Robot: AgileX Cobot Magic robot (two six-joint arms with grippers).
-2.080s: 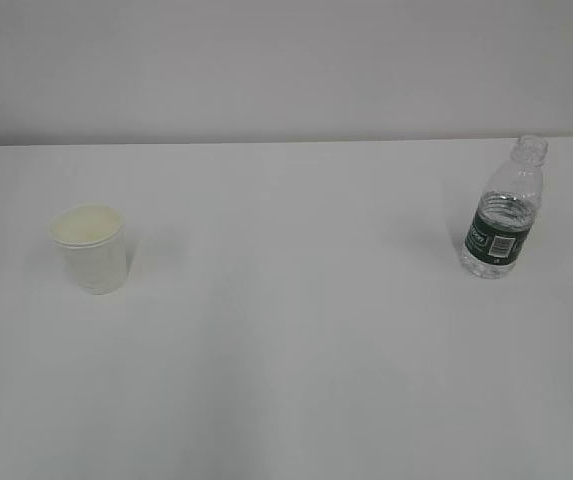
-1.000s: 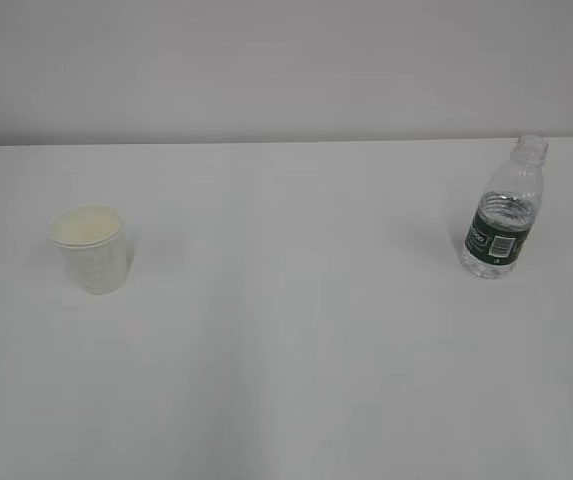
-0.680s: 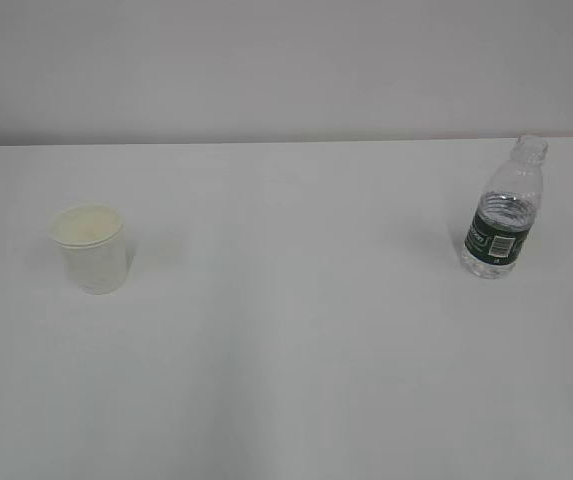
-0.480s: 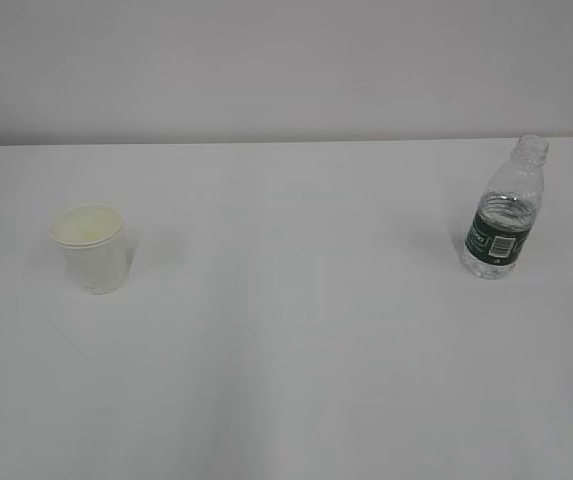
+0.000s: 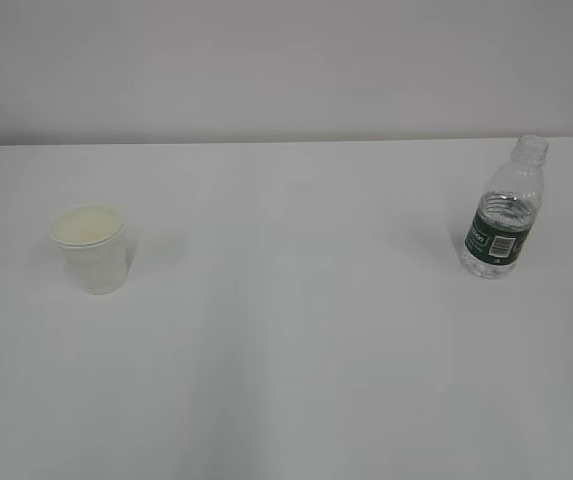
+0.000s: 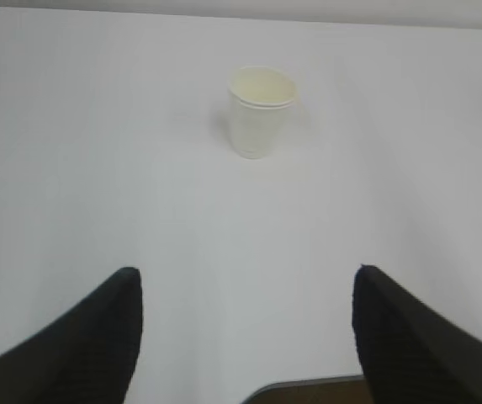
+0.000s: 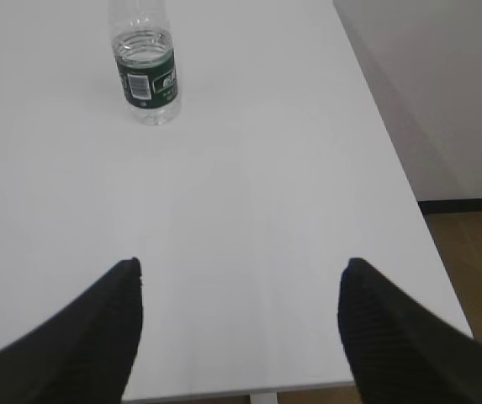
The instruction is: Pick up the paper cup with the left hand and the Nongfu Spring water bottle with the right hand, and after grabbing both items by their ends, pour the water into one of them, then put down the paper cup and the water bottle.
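Note:
The white paper cup (image 5: 90, 248) stands upright on the left of the white table (image 5: 286, 330); the left wrist view shows the paper cup (image 6: 260, 111) well ahead of my left gripper (image 6: 245, 282), which is open and empty near the table's front edge. The clear Nongfu Spring water bottle (image 5: 504, 222) with its dark green label stands upright at the right, with water about halfway up inside it. In the right wrist view the water bottle (image 7: 144, 66) is far ahead and to the left of my right gripper (image 7: 241, 273), open and empty. Neither arm appears in the exterior view.
The table's right edge (image 7: 400, 177) runs close beside the right gripper, with wooden floor (image 7: 472, 252) below. A plain wall (image 5: 286, 70) stands behind the table. Bare tabletop lies between cup and bottle.

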